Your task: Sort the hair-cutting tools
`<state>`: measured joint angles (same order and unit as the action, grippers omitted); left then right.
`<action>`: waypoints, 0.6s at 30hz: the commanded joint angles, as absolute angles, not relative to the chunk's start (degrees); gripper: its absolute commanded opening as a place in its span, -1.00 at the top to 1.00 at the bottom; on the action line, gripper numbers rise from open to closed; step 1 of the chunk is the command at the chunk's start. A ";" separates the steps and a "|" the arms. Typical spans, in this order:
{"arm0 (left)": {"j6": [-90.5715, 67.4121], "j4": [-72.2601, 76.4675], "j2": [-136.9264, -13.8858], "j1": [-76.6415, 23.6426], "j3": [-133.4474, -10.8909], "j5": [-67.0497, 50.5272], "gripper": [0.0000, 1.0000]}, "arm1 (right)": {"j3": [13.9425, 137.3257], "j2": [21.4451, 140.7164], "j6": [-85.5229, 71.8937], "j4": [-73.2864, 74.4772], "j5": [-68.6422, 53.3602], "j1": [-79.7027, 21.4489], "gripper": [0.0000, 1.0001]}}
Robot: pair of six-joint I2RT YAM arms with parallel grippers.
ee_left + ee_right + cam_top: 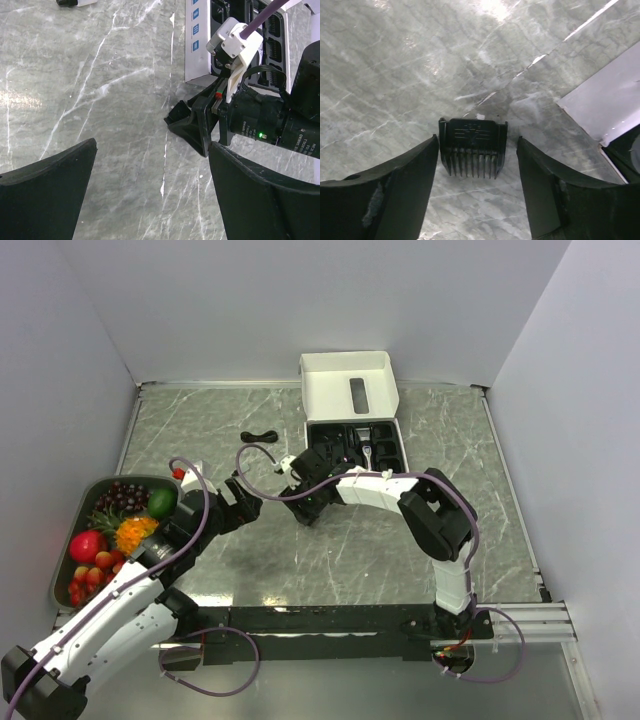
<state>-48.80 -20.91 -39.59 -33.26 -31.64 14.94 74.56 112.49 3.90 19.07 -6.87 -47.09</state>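
A small black comb guard (473,146) lies flat on the marble table, teeth towards the camera. My right gripper (477,140) is open around it: the left finger stands close against the guard's side and the right finger is a little apart. From above, the right gripper (303,508) is low over the table just left of the box's tray. My left gripper (152,145) is open over bare table with nothing between its fingers, close to the right one (250,505). A short coiled black cable (258,435) lies further back.
An open white box (350,390) stands at the back, its black compartment tray (392,425) holding dark parts and a silver-tipped piece. A bowl of fruit (62,550) sits at the left beside the left arm. The right gripper and arm take up much of the left wrist view's right side.
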 commanded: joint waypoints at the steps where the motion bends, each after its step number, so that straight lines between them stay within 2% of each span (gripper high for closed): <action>1: -48.25 -19.60 -39.64 -33.49 -33.66 14.85 -0.99 | 74.80 114.26 3.08 19.60 -5.63 -48.25 -0.32; 7: -48.51 -18.99 -39.64 -33.49 -33.13 14.50 -0.99 | 73.83 114.78 2.90 20.65 -0.09 -49.83 -0.31; 10: -48.60 -18.81 -39.73 -33.49 -32.87 14.24 -0.99 | 74.00 115.22 2.55 20.74 -0.09 -50.27 -0.15; 11: -48.60 -18.81 -39.73 -33.49 -32.96 14.15 -0.99 | 74.26 115.22 2.37 21.00 0.78 -50.27 -0.01; 18: -48.52 -19.07 -39.64 -33.49 -33.13 14.41 -0.99 | 73.48 110.84 1.15 21.70 1.41 -50.36 0.09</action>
<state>-48.82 -20.75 -39.59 -33.26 -31.64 14.87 74.56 112.64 2.39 18.85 0.67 -49.69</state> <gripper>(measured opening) 0.995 0.579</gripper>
